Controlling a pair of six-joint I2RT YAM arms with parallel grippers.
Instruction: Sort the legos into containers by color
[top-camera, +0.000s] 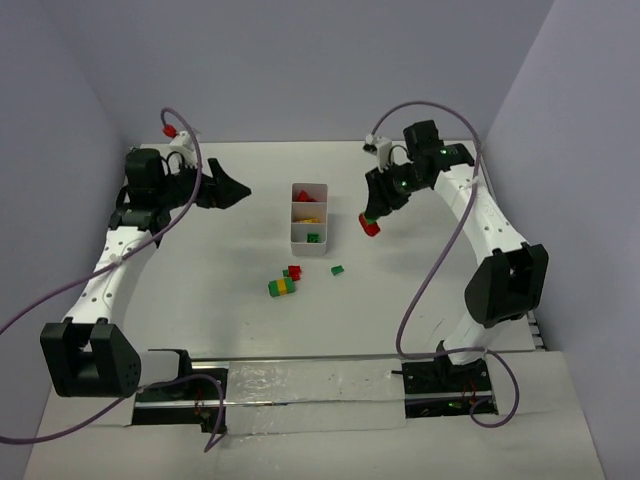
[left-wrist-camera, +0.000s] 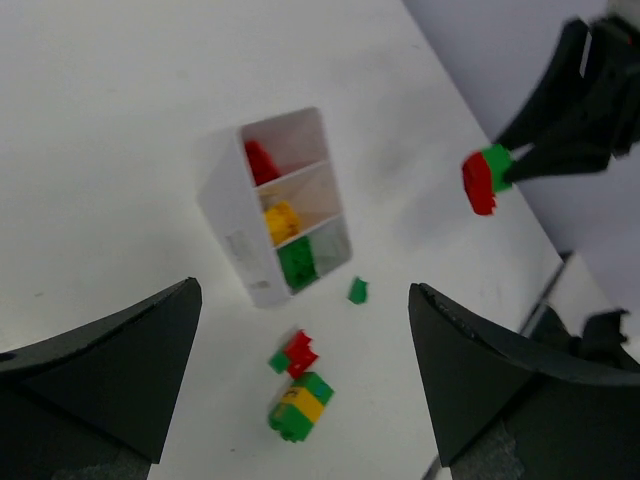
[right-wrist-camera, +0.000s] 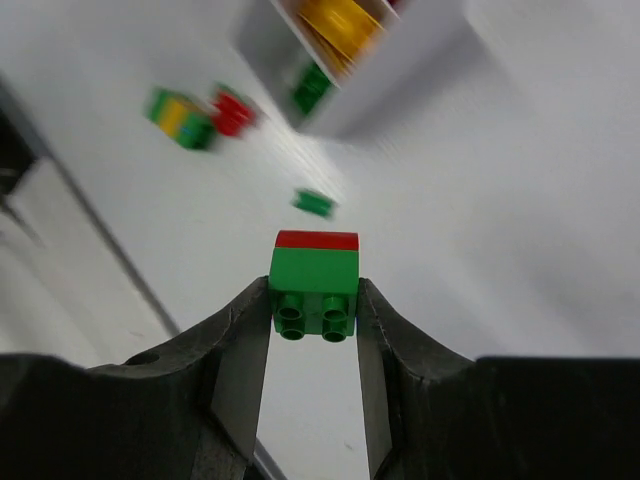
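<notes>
Partly done, prob. around halfway. The tray (top-camera: 309, 249) sits mid-table btwn the arms w/ all three compts already in use: red bricks (left-wrist-camera: 260, 160) in the far one, yellow bricks (left-wrist-camera: 282, 220) in the middle, green bricks (left-wrist-camera: 297, 262) in the near one. No wrong colour shows in any compt, though the contents are small and can't be counted. The right gripper (top-camera: 372, 215) is clamped on a red-green stack (right-wrist-camera: 315, 285), fingers pressing the green half's sides and the red half sticking out past the tips. It hangs off the table, just to the right of the tray's near end. That piece is two colours stuck together, so it likely needs splitting before either half can go in. The left gripper (top-camera: 243, 191) is spread wide w/ nothing in it, off to the tray's left and pointing toward it, maybe placed to help pull the stack apart. Left on the table, near the tray's near end but apart from it: a green-yellow stack (top-camera: 283, 287), also needing separation; a red brick (top-camera: 294, 272) w/ a small green bit (left-wrist-camera: 279, 361) touching or just beside it, can't tell if joined; and a lone green brick (top-camera: 337, 270). So approx four items remain incl. the one in hand, at least two of them needing splitting first.
</notes>
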